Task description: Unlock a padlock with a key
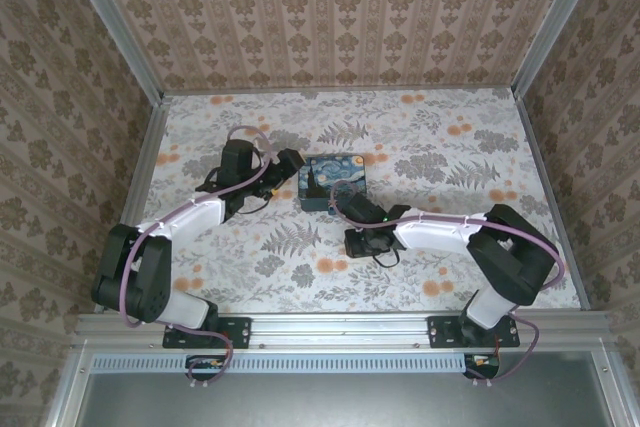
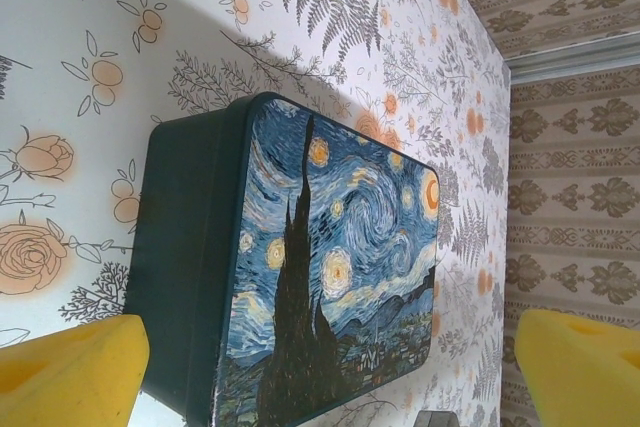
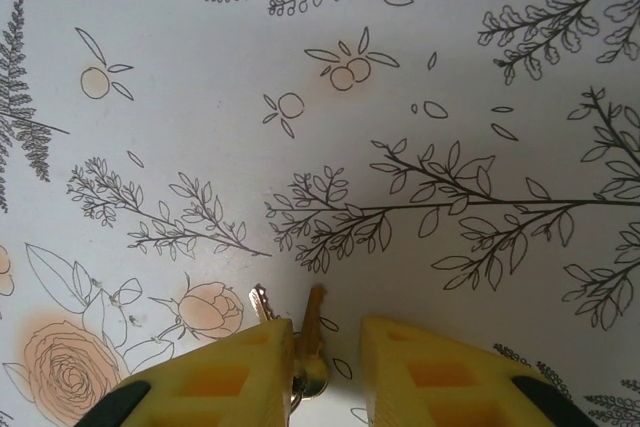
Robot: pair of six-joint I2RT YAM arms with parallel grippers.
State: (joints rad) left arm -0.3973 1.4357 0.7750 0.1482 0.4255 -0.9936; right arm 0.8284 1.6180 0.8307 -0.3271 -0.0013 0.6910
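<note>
From above, your left gripper (image 1: 290, 165) sits just beside the left side of the blue-and-yellow swirl-painted tin box (image 1: 335, 182). The box stands on the white tabletop printed with grey ferns and orange flowers (image 1: 450, 147). Your right gripper (image 1: 356, 233) is low over the table, near the box's front right corner.

Your left wrist camera looks across the box's painted lid, with the left arm's yellow foam fingers (image 2: 70, 372) at the two bottom corners: jaws spread wide, nothing in them.

On your right wrist camera, the thin brass-coloured metal key (image 3: 314, 317) lies between the right arm's yellow fingers (image 3: 230, 372), blade pointing away. It touches the pad at the left of that view, and a gap shows to the other pad, so the jaws are narrow but not clamped. A second, silvery key tip (image 3: 260, 299) pokes out just beside it
</note>
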